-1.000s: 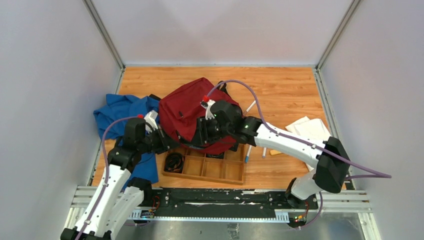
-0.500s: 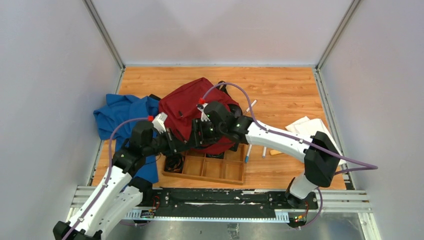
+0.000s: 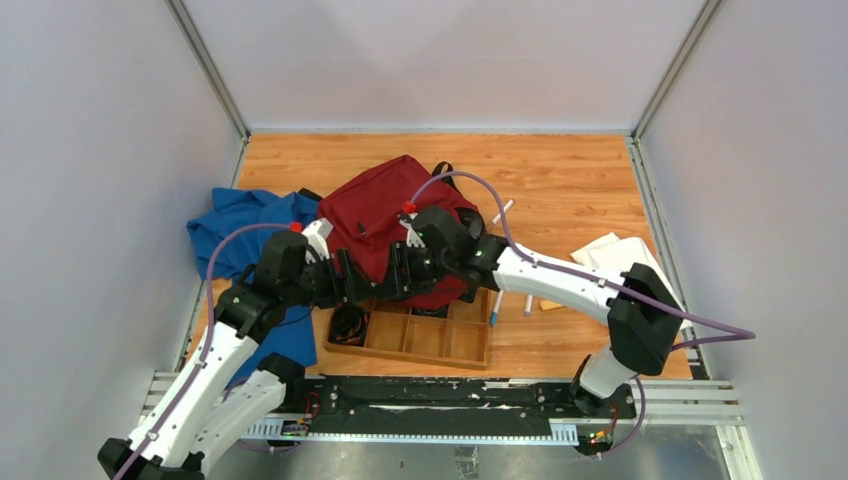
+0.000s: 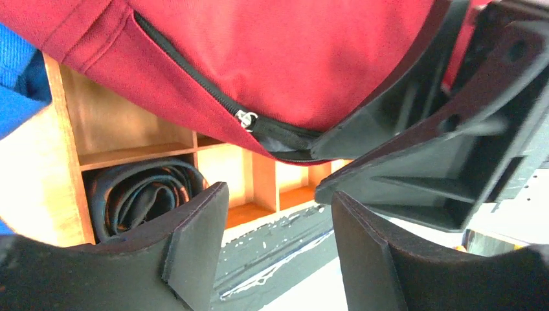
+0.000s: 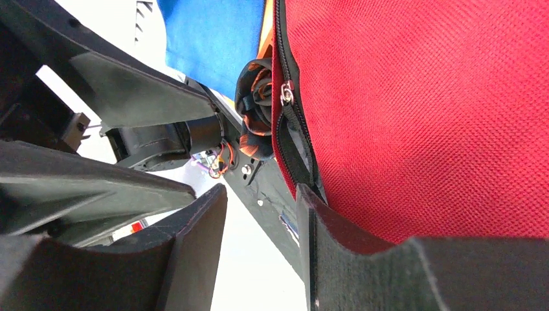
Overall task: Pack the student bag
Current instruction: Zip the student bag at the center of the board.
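The student bag (image 3: 385,215) lay mid-table, its near edge slumped over the wooden compartment tray (image 3: 440,345). Both grippers met at that edge, by the zipper pull (image 4: 246,118). The left gripper (image 4: 275,214) stood well open, holding nothing. The right gripper (image 5: 259,207) was partly open, its gap empty, one finger (image 5: 336,259) against the zipper seam. The step looked like opening the bag; next, one gripper needed to close on the pull or flap
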You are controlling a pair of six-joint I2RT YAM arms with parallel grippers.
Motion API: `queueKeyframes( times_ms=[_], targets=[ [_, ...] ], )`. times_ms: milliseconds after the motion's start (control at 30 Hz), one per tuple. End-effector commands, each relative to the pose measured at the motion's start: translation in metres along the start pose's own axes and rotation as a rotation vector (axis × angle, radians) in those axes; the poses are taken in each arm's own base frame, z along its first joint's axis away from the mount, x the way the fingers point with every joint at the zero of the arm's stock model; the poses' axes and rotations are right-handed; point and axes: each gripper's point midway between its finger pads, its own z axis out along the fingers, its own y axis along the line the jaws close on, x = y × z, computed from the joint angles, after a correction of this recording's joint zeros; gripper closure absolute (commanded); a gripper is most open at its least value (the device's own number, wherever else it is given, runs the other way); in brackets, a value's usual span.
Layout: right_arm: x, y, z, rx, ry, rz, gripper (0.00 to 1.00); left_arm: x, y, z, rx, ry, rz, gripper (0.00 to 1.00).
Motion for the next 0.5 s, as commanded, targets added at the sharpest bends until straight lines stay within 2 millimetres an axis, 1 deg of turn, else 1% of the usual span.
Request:
queueKeyframes(
  times_ms=[0,33,133,233,333,467],
  targets=[
    [0.001,-0.011,0.006,0.030,0.002,-0.002,0.52,-0.024,-0.017,-0.009,0.050,-0.117,-0.004,0.36],
    [0.000,-0.013,0.006,0.046,-0.001,-0.013,0.52,-0.027,-0.016,-0.009,0.041,-0.133,-0.012,0.36],
    [-0.003,-0.028,0.003,0.127,-0.014,-0.040,0.50,-0.034,-0.012,-0.006,0.010,-0.164,-0.040,0.35],
    [-0.002,-0.040,0.001,0.182,-0.020,-0.049,0.45,-0.038,-0.008,-0.002,-0.016,-0.176,-0.065,0.35],
    [0.001,-0.046,0.002,0.202,-0.018,-0.044,0.42,-0.040,-0.001,0.003,-0.050,-0.177,-0.078,0.35],
    [0.004,-0.049,0.010,0.200,0.004,-0.041,0.42,-0.038,0.010,0.014,-0.089,-0.164,-0.100,0.35]
  ],
)
